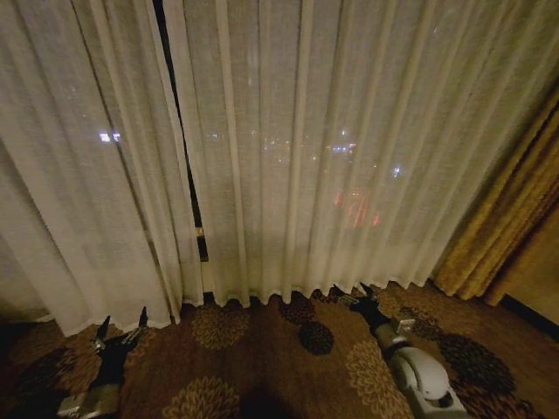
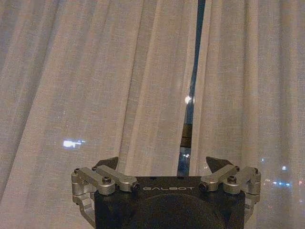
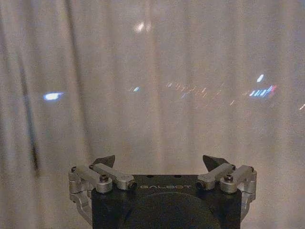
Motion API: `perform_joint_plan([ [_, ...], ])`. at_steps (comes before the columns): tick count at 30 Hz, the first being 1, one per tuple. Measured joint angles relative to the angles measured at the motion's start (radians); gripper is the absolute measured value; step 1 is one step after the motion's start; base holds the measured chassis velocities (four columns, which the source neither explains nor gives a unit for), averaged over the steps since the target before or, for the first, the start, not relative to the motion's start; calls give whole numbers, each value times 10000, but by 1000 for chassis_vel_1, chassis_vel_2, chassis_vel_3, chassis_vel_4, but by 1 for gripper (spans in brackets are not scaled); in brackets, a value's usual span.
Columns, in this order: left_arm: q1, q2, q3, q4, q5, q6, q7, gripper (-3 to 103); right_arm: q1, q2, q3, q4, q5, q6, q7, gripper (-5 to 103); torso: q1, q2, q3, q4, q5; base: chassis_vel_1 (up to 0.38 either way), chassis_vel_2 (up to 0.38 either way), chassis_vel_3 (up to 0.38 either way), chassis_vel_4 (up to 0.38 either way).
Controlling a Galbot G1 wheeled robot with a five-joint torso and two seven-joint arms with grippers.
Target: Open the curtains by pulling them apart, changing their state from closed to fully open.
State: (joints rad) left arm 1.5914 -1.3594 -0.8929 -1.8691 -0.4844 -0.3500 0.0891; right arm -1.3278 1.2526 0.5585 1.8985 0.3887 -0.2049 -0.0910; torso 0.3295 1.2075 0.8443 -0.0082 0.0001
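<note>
Item: sheer cream curtains, two floor-length panels, pleated, hanging across a night window with city lights glowing through the weave.
- Left curtain panel [image 1: 79, 175]: hangs from the top of the head view to the floor, its hem ending on the carpet near the left gripper.
- Right curtain panel [image 1: 332, 148]: wider, covers the middle and right of the window; its hem touches the floor just ahead of the right gripper.
- Gap [image 1: 179, 131]: a narrow dark slit between the two panels, left of centre, running most of their height. The panels are otherwise drawn together.

Item: left gripper [image 1: 122, 330], low at the robot's left, just above the carpet, pointing at the left panel's hem. Fingers spread apart, nothing between them. In its wrist view [image 2: 162, 164] it faces the slit [image 2: 190, 109] with fabric on both sides.

Item: right gripper [image 1: 356, 295], low at the right, its tip at the hem of the right panel. In its wrist view [image 3: 159, 162] the fingers stand apart, empty, facing the sheer fabric.

Item: golden-yellow drape [image 1: 511, 218], opaque, gathered at the far right beside the right panel.

Item: carpet [image 1: 262, 358], dark brown with floral medallions.
</note>
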Motion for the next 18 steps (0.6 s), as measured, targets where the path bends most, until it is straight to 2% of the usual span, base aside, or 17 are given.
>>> perform_joint_plan([
  [2, 0, 0, 0, 0, 0, 0, 1, 100, 130, 527, -781, -906, -373, 645, -236, 100, 1, -2, 1, 7, 6, 0, 0, 0, 0],
  [6, 0, 0, 0, 0, 0, 0, -2, 100, -10, 749, -929, -1009, -494, 1067, -282, 100, 0, -1, 0, 0, -6, 0, 0, 0, 0],
  [13, 0, 0, 0, 0, 0, 0, -2, 100, -71, 723, -848, -839, -488, 1214, -159, 100, 1, -1, 0, 2, 0, 0, 0, 0, 0],
  [18, 0, 0, 0, 0, 0, 0, -2, 100, 71, 641, -553, 110, -329, 935, 75, 100, 0, -1, 0, 3, -3, 0, 0, 0, 0],
])
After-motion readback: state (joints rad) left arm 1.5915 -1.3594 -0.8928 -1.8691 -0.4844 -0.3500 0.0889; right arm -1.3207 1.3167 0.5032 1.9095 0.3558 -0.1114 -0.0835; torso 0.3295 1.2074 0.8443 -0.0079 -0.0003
